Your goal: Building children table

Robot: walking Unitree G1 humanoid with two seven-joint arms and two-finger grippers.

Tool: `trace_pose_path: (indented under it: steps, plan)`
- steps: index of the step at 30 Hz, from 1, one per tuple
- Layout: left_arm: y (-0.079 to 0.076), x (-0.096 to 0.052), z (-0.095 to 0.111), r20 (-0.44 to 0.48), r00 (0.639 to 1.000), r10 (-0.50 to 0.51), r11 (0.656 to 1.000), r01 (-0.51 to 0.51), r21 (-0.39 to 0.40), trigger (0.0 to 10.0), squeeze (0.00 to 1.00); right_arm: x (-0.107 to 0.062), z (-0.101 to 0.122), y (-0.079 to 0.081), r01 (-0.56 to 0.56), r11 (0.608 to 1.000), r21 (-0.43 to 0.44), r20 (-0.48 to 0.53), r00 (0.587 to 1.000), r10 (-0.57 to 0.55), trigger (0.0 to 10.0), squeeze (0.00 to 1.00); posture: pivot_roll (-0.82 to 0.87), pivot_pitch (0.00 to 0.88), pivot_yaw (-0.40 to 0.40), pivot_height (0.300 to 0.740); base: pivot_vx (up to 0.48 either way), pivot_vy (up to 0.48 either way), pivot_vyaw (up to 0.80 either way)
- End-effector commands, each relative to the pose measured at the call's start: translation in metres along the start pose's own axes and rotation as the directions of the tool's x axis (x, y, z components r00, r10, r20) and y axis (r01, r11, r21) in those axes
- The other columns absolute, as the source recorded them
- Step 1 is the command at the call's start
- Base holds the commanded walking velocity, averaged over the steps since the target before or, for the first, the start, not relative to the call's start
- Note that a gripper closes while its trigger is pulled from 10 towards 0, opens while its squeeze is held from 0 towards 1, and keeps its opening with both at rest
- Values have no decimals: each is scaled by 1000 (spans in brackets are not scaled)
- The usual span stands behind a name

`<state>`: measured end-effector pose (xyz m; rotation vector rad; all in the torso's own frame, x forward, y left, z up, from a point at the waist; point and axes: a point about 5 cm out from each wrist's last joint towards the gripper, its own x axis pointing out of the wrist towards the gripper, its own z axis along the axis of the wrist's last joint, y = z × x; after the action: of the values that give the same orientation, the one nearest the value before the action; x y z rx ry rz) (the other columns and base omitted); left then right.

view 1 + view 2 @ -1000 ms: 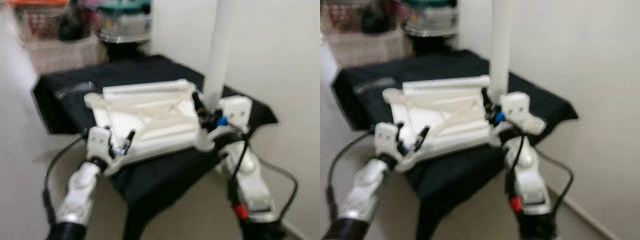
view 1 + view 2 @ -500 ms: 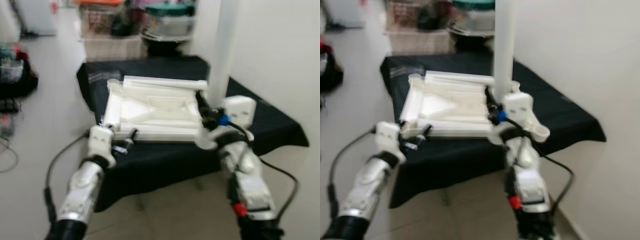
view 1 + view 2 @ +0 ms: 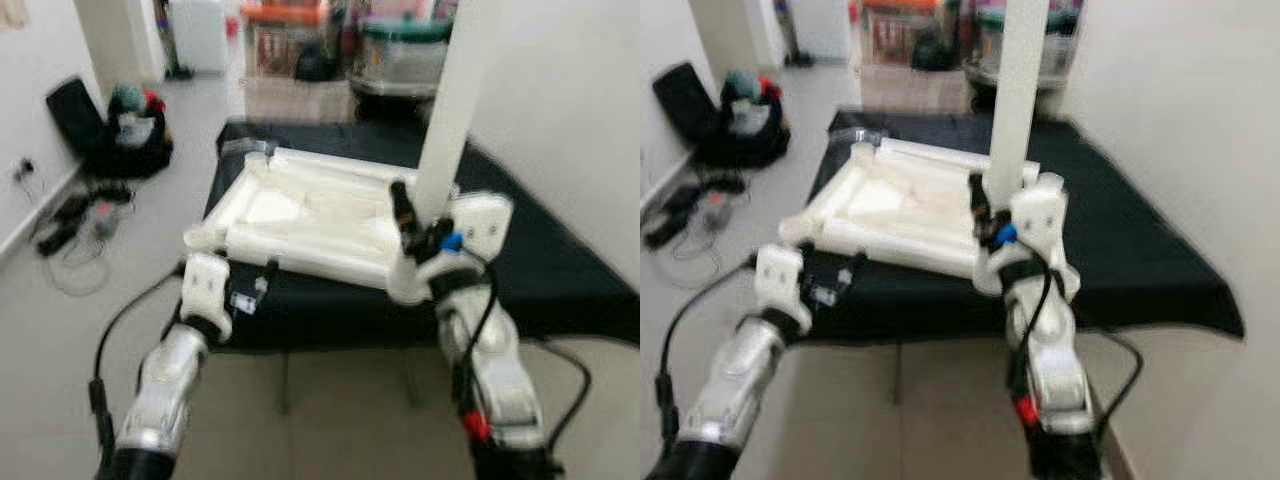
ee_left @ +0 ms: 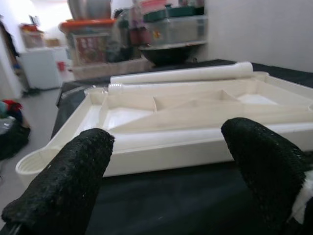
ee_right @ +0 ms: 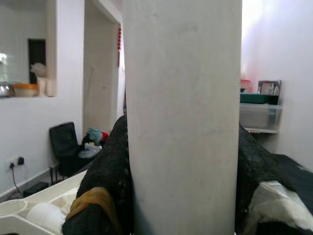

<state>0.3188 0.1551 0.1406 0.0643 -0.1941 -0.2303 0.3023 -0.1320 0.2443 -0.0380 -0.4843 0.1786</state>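
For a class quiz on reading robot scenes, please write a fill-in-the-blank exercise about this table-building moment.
1. The right gripper holds a white table leg that stands ____.
2. The white tabletop lies on a ____ cloth.
3. The left gripper is ____, empty, in front of the tabletop's edge.
4. Another leg lies ____ on the tabletop's far side.

Missing words: upright; black; open; flat

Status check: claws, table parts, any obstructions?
Right claw shut on upright white leg. Left claw open, off the near edge of upturned tabletop on black cloth. Nothing blocking.
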Motion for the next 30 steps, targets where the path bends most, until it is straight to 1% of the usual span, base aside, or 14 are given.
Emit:
trace_pose_path:
  steps: [1,2,4,7,9,14,16,18,22,24,30]
  plan:
    - [-12,4,-3,-11,999,-43,999,42,-20,10000,0,-6,3,-12,54,998,-12,4,999,-54,10000,0,-37,0,-14,740,0,0,0]
    - [-12,4,-3,-11,999,-43,999,42,-20,10000,0,-6,3,-12,54,998,-12,4,999,-54,10000,0,-37,0,-14,740,0,0,0]
    - [-21,9,-3,-7,997,-74,997,74,-34,10000,0,-12,4,-16,77,997,-26,-1,997,-77,10000,0,-59,0,4,740,0,0,0]
    - [-23,10,-3,-4,997,-83,996,83,-36,10000,0,-14,4,-17,85,996,-30,-4,996,-85,10000,0,-59,0,4,740,0,0,0]
    - [-25,13,-3,-7,994,-105,994,105,-34,10000,0,-18,6,-18,105,994,-33,-6,994,-105,10000,0,-88,0,32,740,0,0,0]
    - [-27,17,1,8,993,-117,993,118,-25,10000,0,-24,4,-18,128,991,-31,-14,992,-128,10000,0,-85,0,33,740,0,0,0]
    - [-26,17,2,16,994,-108,994,109,-24,10000,0,-25,3,-17,129,991,-27,-16,991,-130,10000,0,-80,0,29,740,0,0,0]
    - [-24,18,3,23,995,-96,995,96,-25,10000,0,-24,3,-17,128,991,-25,-16,992,-128,10000,0,-76,0,26,740,300,0,0]
    - [-21,16,4,30,997,-74,997,74,-23,10000,0,-20,3,-14,113,993,-20,-11,994,-113,10000,0,-52,0,6,740,359,0,0]
    - [-21,16,4,30,997,-74,997,74,-23,10000,0,-20,3,-14,113,993,-20,-11,994,-113,10000,0,-52,0,6,740,368,0,0]
    - [-17,13,4,37,998,-54,998,55,-21,10000,0,-12,4,-9,96,995,-4,-6,995,-96,10000,0,-34,0,-7,740,372,0,0]
